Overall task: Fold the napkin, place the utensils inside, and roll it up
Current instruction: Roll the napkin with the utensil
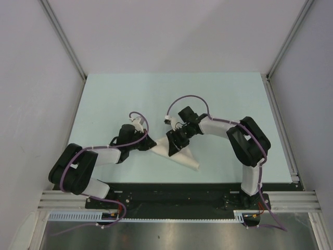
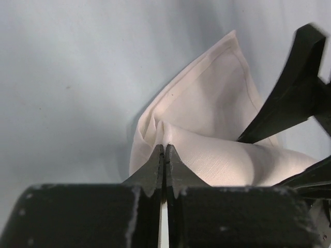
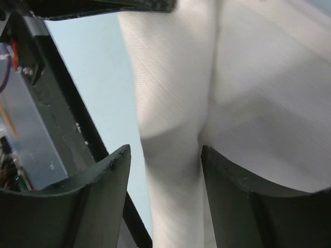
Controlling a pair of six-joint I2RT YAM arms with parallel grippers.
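Observation:
The cream napkin (image 1: 182, 156) lies bunched and partly folded on the table in front of both arms. My left gripper (image 1: 149, 144) is shut on its left end; in the left wrist view the jaws (image 2: 164, 148) pinch a raised fold of the napkin (image 2: 217, 103). My right gripper (image 1: 174, 147) is open above the napkin's middle; in the right wrist view its fingers (image 3: 165, 155) straddle a ridge of the napkin (image 3: 176, 98) without closing on it. The knife is not visible in any view.
The pale blue table (image 1: 104, 104) is bounded by grey walls on the left, the right and at the back. The right gripper's fingers (image 2: 289, 93) stand close to the left gripper. The left arm's parts (image 3: 31, 129) show beside the right gripper.

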